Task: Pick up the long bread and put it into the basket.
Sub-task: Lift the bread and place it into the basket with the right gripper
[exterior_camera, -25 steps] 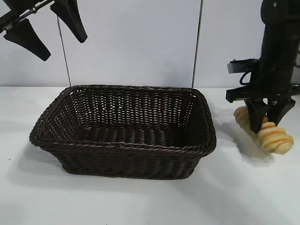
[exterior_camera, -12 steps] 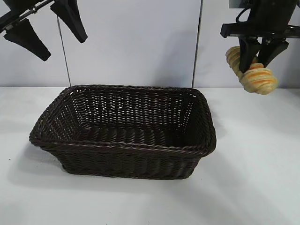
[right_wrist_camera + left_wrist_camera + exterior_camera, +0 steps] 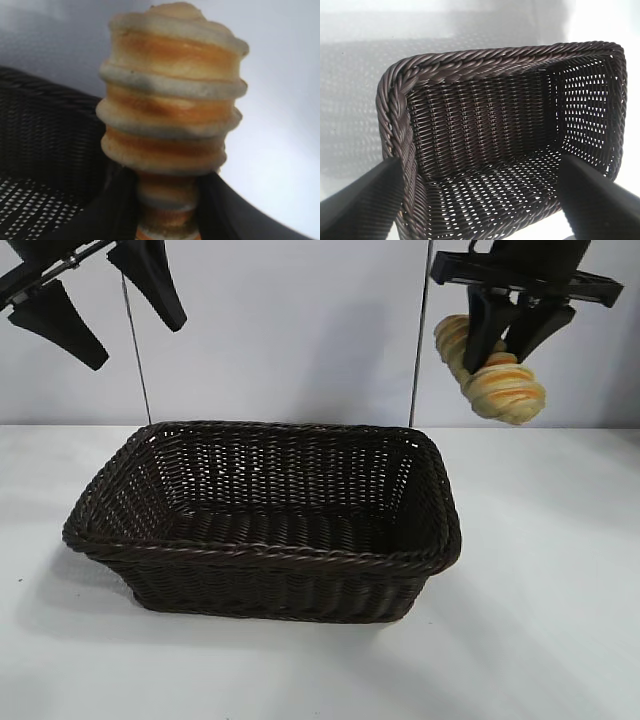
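High at two o'clock of the dark brown woven wicker basket (image 3: 262,515), the right tool (image 3: 507,342) grips the ridged golden-yellow long bread (image 3: 492,380); judged mid-transfer, next needing travel over the basket, then lowering. Left tool (image 3: 100,302) parked at ten o'clock, spread apart.

A white worktop (image 3: 540,640) is filling the lower half of the frame, with soft shadows lying on it. Behind it, a pale grey wall (image 3: 300,330) is showing two thin dark vertical seams (image 3: 421,335).
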